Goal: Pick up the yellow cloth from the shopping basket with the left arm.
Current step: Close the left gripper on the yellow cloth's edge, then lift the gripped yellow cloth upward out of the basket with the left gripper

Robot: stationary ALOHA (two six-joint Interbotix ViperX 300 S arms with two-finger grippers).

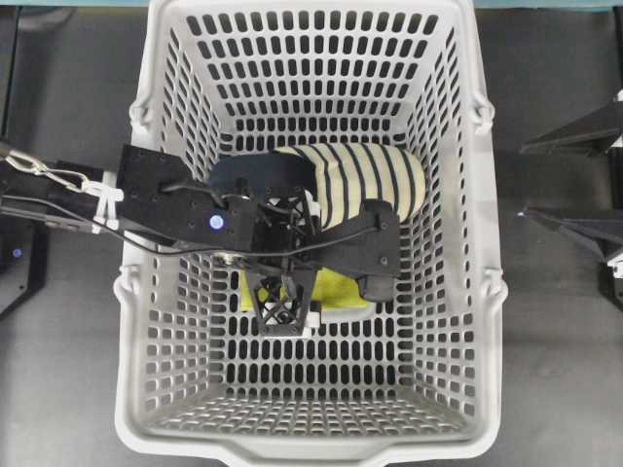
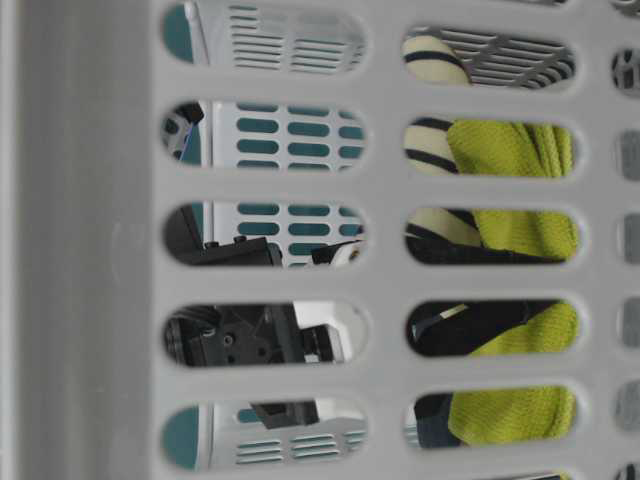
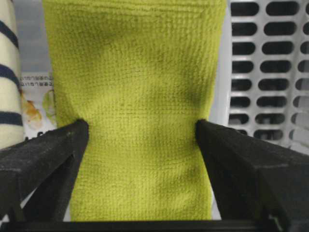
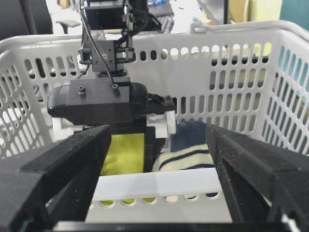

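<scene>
Overhead, the left arm (image 1: pixel 165 209) reaches into the shopping basket (image 1: pixel 467 282), its body hiding most of the yellow cloth (image 1: pixel 343 289) beside the striped slipper (image 1: pixel 370 180). Only its wrist view shows the left gripper (image 3: pixel 140 133) spread wide, straddling the cloth. The right gripper (image 4: pixel 157 145) waits outside, fingers apart.

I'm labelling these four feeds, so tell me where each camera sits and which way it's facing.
Overhead: above, looking down into the shopping basket; left arm inside.
Table-level: outside, through the wall slots at the yellow cloth; left arm parts show.
Left wrist: down between the open left pincer fingers straddling the cloth.
Right wrist: outside, level over the rim, open right pincer in the foreground.
All four share the cloth and striped slipper.
</scene>
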